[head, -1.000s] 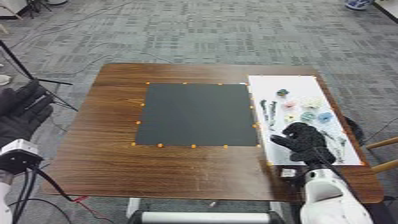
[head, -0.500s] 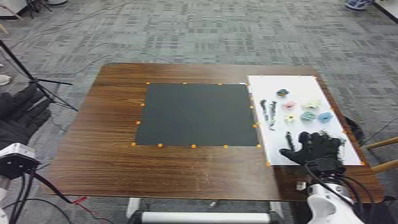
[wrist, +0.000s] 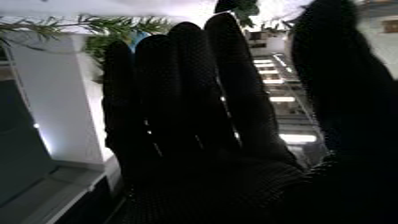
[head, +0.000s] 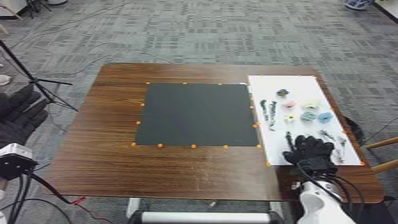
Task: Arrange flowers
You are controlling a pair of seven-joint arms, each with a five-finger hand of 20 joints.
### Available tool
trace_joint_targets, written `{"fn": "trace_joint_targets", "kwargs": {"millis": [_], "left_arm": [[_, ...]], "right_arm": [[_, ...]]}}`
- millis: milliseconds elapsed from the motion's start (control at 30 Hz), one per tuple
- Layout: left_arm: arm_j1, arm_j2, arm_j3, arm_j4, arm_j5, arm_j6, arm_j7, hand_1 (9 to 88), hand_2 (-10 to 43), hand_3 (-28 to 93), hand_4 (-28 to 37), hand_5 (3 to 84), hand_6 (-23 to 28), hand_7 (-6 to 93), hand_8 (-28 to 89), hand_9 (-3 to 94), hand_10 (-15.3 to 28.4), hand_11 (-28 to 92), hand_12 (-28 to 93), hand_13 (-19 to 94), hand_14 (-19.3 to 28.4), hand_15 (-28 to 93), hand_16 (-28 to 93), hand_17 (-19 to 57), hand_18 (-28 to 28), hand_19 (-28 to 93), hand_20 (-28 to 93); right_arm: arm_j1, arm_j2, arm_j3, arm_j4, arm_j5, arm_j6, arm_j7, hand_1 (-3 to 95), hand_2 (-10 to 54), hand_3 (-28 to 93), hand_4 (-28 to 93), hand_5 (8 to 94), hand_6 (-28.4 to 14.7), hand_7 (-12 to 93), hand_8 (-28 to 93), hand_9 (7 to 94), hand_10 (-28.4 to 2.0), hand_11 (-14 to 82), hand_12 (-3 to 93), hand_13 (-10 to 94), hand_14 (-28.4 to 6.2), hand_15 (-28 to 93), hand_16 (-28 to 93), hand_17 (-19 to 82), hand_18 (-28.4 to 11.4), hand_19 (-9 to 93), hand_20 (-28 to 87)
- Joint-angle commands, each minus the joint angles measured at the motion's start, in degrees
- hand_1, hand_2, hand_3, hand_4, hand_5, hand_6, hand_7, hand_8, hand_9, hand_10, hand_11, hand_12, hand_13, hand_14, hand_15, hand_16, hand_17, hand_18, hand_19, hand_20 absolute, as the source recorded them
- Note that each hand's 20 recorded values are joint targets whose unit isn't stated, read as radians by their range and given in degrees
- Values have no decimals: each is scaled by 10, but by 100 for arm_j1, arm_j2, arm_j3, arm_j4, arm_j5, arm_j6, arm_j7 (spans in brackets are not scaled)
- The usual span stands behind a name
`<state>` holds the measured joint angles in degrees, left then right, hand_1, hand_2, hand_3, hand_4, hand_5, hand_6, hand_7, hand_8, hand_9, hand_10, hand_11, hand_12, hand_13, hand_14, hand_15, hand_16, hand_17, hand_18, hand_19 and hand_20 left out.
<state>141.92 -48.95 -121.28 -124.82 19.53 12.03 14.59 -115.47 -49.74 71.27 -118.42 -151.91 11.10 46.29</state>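
Note:
My right hand (head: pixel 311 152) is over the near part of the white sheet (head: pixel 306 87), its fingers extended away from me. In the right wrist view the same hand (wrist: pixel 204 170) has straight fingers and a thumb held apart, with green sprigs (wrist: pixel 98 24) beyond the fingertips. My left hand (head: pixel 18 117) stays off the table's left side, fingers straight. On the white sheet lie a pink flower (head: pixel 289 105), a pale flower (head: pixel 310 106), blue flowers (head: pixel 307 116) and a yellow one (head: pixel 290 118). Dark green stems (head: pixel 272 113) lie left of them; a dark stem (head: pixel 289 139) is beside my right hand.
A black mat (head: pixel 197 115) edged with small orange markers lies in the middle of the brown table (head: pixel 115 165). A black stand (head: pixel 35 77) is on the floor beyond the left side. Wooden chair parts (head: pixel 384 143) stand by the right edge.
My right hand moved toward the near edge and right, then slightly left. Its fingers went from bent to spread, then drew closer together, uncovering sprigs at the sheet's right. The left hand barely changed.

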Motion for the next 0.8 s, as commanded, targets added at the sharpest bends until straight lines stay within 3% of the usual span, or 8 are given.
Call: {"fn": "trace_joint_targets", "kwargs": {"millis": [33,133,300,333,367,400,567,800], "left_arm": [[150,-97,-89,-79,-85,84,79,274,106,689,-268,388,69,71,-61,315,119,96,146,208,131,146,15,-20,104,123,116],[158,-106,-90,-89,-115,115,101,274,107,689,-269,389,69,72,-62,316,120,97,146,209,131,147,15,-19,104,123,116],[221,-143,-146,-117,-176,122,156,272,107,690,-269,389,71,71,-62,316,119,99,146,210,131,151,15,-20,104,125,116],[235,-149,-157,-126,-186,141,163,273,107,689,-270,390,71,72,-62,317,119,99,146,210,131,152,15,-20,104,125,116],[242,-151,-162,-128,-193,140,167,273,107,690,-269,390,70,72,-62,317,120,99,145,210,132,153,16,-20,104,125,116],[257,-157,-163,-139,-207,146,185,273,108,689,-270,390,71,72,-62,317,120,99,145,210,132,154,15,-20,104,125,116],[250,-146,-142,-132,-261,169,211,272,108,692,-269,393,71,74,-62,318,121,102,144,211,133,159,14,-20,104,125,115],[569,-321,-316,-232,-710,211,564,271,107,693,-271,394,71,75,-63,320,122,107,144,213,133,163,13,-19,104,127,116]], "right_arm": [[78,-197,-117,347,27,-223,122,481,-95,696,-282,679,-56,257,-95,583,-201,493,312,458,-222,735,265,227,-263,722,173],[122,-314,-159,481,60,-331,119,536,-95,608,-283,714,-49,275,64,618,-191,497,326,486,-211,730,297,238,-263,731,188],[248,-394,-349,648,74,-552,71,659,-95,434,-280,731,-30,331,131,642,-174,485,411,511,-204,736,333,254,-265,754,215],[282,-401,-387,683,73,-624,20,740,-95,215,-137,727,-27,350,141,643,-172,488,422,518,-202,732,332,263,-265,747,248],[303,-417,-405,707,38,-753,-27,871,-95,-163,149,730,-23,356,143,648,-170,478,442,517,-202,736,344,261,-266,735,277],[327,-413,-426,722,98,-785,-64,906,-95,-254,223,731,-21,359,147,650,-168,474,448,516,-202,737,347,261,-266,734,281],[376,-445,-457,744,247,-507,-73,940,-95,-282,357,779,-6,373,172,721,-141,360,545,549,-184,708,394,266,-262,742,255],[304,-328,-263,356,512,230,-46,926,-95,-283,461,815,0,342,201,782,-129,312,544,598,-161,662,433,293,-268,753,256]]}}
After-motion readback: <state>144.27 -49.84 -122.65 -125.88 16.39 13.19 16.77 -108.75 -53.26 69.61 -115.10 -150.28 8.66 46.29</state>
